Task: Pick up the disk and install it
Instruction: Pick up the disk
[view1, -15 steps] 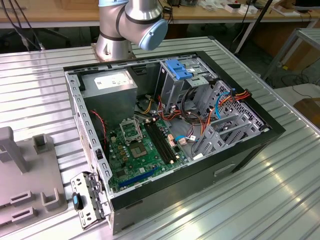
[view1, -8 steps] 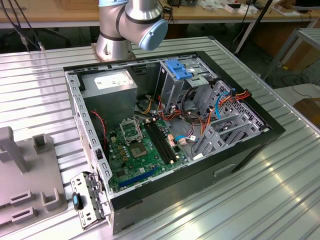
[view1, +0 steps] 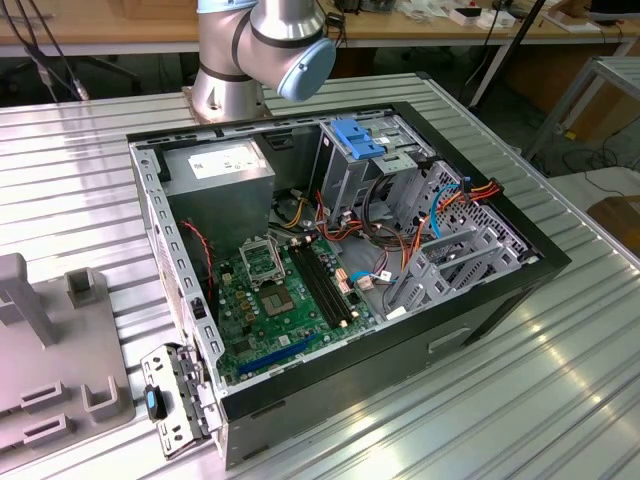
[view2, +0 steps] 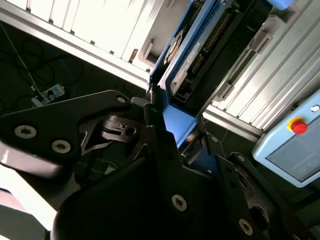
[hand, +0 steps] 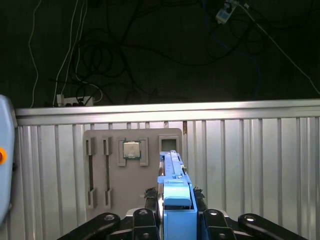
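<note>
The gripper (hand: 177, 216) grips the disk (hand: 173, 170) edge-on above the worktop (hand: 250, 150). Pickup looks done; installation into the computer case (view1: 480, 290) remains.

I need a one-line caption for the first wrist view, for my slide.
Gripper shut on the disk, held edge-on; beyond it, a grey fixture plate carrying a chip.

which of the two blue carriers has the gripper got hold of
The one with the labelled disk clipped in, held in the gripper in both wrist views. The other blue carrier sits at the top of the case.
</note>
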